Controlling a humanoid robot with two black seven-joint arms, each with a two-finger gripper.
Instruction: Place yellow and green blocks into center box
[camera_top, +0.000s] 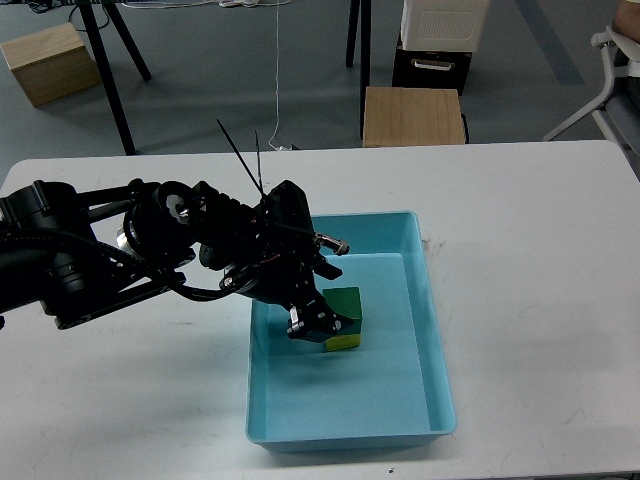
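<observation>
The green block (343, 302) sits on top of the yellow block (346, 342) inside the light blue box (437, 330), left of the box's middle. My left gripper (316, 322) reaches into the box over its left wall and is right against the green block's left side. Its dark fingers are open and it no longer grips the block. Most of the yellow block is hidden under the green one. My right gripper is out of view.
The box stands on a white table (540, 230). My left arm (150, 245) lies across the table's left half. Beyond the far edge stand a wooden stool (413, 116), a wooden crate (45, 62) and stand legs (110, 70).
</observation>
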